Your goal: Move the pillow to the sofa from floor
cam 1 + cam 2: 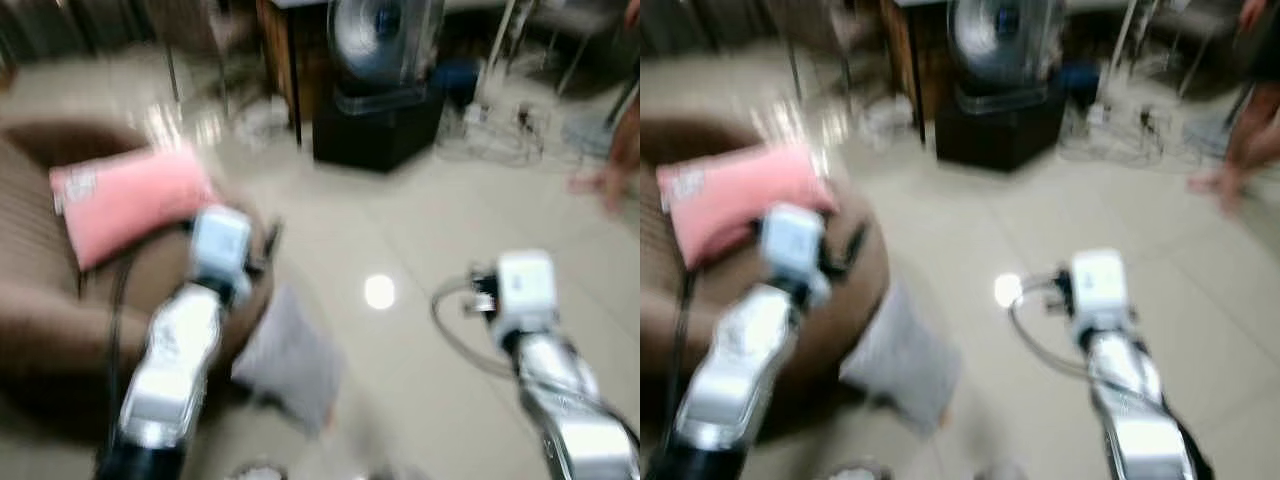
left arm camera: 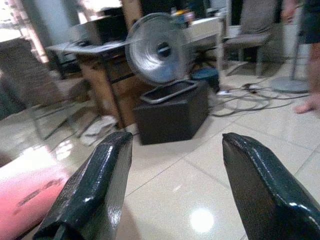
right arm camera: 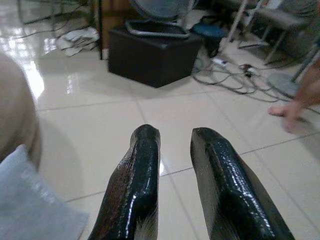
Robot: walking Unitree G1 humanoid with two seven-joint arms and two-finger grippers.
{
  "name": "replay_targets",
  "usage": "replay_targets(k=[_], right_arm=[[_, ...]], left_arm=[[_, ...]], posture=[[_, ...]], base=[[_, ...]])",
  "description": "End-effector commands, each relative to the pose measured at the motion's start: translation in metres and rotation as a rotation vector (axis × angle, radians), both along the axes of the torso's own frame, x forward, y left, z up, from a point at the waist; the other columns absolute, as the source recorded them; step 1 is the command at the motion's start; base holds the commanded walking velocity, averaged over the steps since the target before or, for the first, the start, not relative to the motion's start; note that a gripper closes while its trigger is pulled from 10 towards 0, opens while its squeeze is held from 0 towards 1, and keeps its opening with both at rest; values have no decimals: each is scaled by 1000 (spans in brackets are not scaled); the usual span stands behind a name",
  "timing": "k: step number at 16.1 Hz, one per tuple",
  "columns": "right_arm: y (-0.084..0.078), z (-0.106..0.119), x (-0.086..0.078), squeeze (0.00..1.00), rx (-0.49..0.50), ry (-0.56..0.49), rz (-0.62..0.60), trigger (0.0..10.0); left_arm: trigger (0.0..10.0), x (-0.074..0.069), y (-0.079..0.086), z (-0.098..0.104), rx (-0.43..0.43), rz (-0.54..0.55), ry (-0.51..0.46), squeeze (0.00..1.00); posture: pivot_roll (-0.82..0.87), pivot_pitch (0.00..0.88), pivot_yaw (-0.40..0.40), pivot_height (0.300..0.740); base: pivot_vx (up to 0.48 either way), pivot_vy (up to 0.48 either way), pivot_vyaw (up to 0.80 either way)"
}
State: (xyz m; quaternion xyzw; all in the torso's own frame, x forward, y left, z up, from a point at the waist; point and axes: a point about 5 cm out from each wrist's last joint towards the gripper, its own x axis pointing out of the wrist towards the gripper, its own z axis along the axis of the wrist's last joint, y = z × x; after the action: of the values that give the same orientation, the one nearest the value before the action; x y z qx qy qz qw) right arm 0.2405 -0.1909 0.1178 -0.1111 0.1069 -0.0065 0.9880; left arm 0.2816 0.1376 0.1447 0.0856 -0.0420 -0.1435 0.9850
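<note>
A grey pillow [image 1: 290, 360] lies on the tiled floor, leaning against the front of the brown sofa [image 1: 30, 290]. A pink pillow [image 1: 125, 205] rests on the sofa seat. The head views are blurred. My left gripper [image 2: 175, 145] is held up over the sofa's edge, above the grey pillow, open wide with nothing between its fingers. My right gripper [image 3: 175, 137] hovers over bare floor to the right of the grey pillow [image 3: 30, 210], its fingers slightly apart and holding nothing.
A round fan [image 1: 385, 40] stands on a black box [image 1: 375, 130] straight ahead, beside a wooden desk [image 2: 107, 75]. Cables [image 1: 500, 130] trail over the floor at the back right. A person's bare leg and foot [image 1: 1240, 150] are at the far right.
</note>
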Motion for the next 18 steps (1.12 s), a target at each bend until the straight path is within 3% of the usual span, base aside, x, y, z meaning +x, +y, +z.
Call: replay_targets(k=[1,5,10,14,18], right_arm=[[9,0,2,0,-8,1,50,10000],[13,-2,0,0,0,10,78,10000],[9,-5,-2,0,3,22,51,10000],[13,-10,-4,0,32,45,52,10000],[12,-9,-3,0,46,44,47,10000]], left_arm=[[10000,0,11,3,29,33,-16,0],[10000,1,12,3,37,31,-21,0],[10000,1,7,2,26,0,-20,0],[10000,-3,4,-10,50,-70,36,0],[10000,-3,8,-12,54,-66,47,0]], posture=[[-49,41,25,740],[-49,26,25,740],[-51,17,30,740],[-48,22,29,740],[-43,24,27,700]], base=[[371,0,0],[367,0,753],[346,0,0],[0,0,0],[0,0,0]])
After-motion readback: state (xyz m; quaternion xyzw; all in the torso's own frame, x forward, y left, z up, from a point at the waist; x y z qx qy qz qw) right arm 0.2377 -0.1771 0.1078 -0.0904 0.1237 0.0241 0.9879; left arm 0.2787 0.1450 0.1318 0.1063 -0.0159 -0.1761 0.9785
